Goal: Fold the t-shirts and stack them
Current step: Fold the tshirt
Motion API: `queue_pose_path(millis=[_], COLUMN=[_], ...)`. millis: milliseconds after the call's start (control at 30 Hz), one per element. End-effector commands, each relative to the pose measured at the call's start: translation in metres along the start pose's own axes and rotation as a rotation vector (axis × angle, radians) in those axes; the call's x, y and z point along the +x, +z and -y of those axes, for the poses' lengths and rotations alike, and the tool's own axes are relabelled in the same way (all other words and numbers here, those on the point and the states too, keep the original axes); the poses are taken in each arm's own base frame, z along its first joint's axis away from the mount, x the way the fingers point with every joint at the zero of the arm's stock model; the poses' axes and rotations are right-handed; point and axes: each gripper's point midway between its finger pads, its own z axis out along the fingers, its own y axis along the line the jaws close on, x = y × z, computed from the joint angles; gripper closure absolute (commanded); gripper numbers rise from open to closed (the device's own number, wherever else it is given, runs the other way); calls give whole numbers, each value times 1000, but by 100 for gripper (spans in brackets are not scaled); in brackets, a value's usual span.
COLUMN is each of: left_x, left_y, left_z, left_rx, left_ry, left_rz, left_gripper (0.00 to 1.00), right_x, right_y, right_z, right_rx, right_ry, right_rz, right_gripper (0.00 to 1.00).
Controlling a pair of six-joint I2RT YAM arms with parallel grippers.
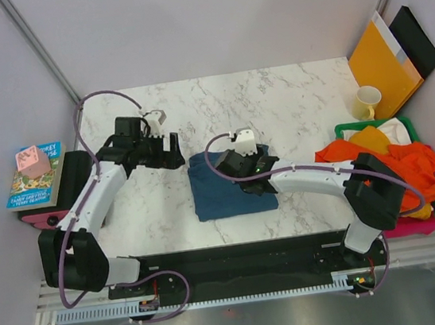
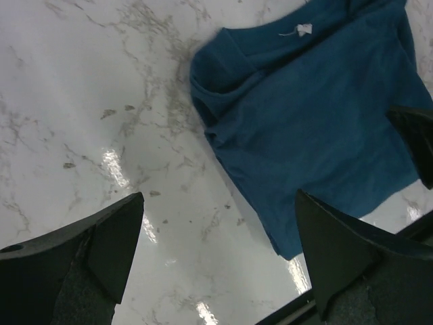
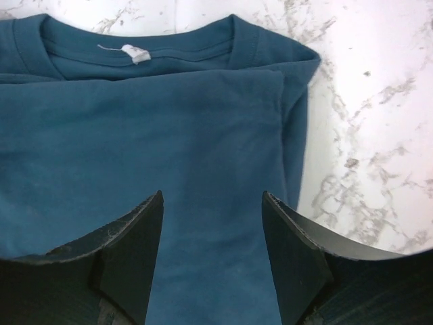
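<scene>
right wrist view: folded dark teal t-shirt (image 3: 135,135) lies mid-way across the marble table (image 3: 379,101). right gripper (image 3: 211,196) hovers above it, jaws parted, empty; left gripper (image 2: 220,196) gapes wide just beside it, also empty. for a neat fold, pinch both hem corners together and carry them evenly.

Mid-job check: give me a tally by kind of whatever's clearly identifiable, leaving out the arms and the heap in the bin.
Teal t-shirt, folded: 1
Mug: 1
Orange envelope: 1
Black folder: 1
Green bin: 1
Book: 1
Pink block: 1
Total: 7
</scene>
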Motion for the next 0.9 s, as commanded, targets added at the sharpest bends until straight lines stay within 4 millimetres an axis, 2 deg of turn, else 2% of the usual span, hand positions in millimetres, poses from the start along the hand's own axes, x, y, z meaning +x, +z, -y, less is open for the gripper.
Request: queue_pose_path(millis=[0, 67, 167, 367, 433, 667, 867], left_x=[2, 1, 16, 61, 75, 85, 91], left_y=[-30, -29, -25, 4, 15, 41, 65], left_z=[34, 38, 52, 50, 52, 47, 44], left_rx=[126, 144, 253, 290, 314, 286, 280], left_ry=[21, 4, -15, -99, -146, -259, -341], left_rz=[-82, -104, -186, -342, -386, -412, -436], left_gripper=[0, 0, 0, 0, 4, 0, 2], right_x=[3, 9, 15, 27, 30, 45, 44], right_y=[10, 16, 24, 37, 42, 60, 67], right_z=[-24, -29, -36, -46, -48, -44, -43], right_rx=[-68, -67, -64, -54, -50, -7, 9], right_ry=[33, 30, 47, 99, 109, 175, 227], right_rz=[-1, -13, -32, -68, -83, -154, -159], right_gripper=[32, 32, 32, 33, 33, 33, 33])
